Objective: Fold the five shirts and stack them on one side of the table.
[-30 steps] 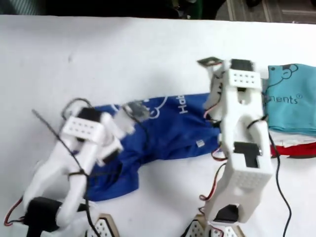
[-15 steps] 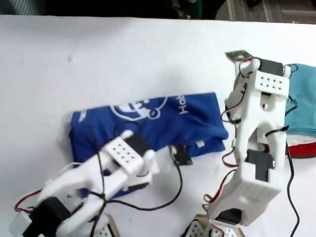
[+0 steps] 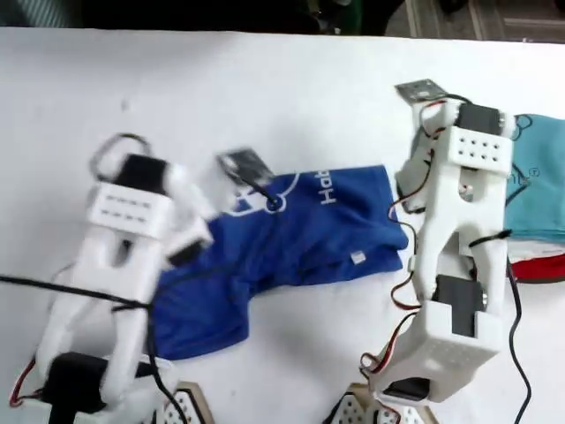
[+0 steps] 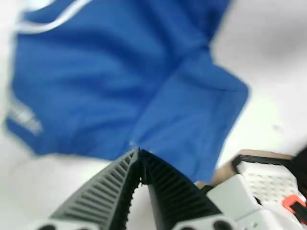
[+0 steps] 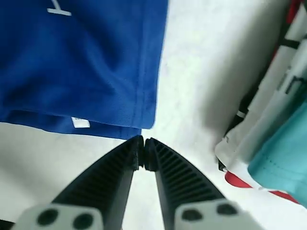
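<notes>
Blue shirt (image 3: 300, 230) lies mid-table (image 3: 265, 88), its right half flat and its left half bunched toward the near edge, probably because the fold is being reworked. The left gripper (image 4: 139, 157) is pressed together at the hem; I cannot tell whether it nips cloth. The right gripper (image 5: 143, 153), also closed, hangs over bare table between that shirt and the teal-topped stack (image 3: 540, 185). Half a second ago the shirt had the same uneven shape and the left arm sat nearer the table's edge
</notes>
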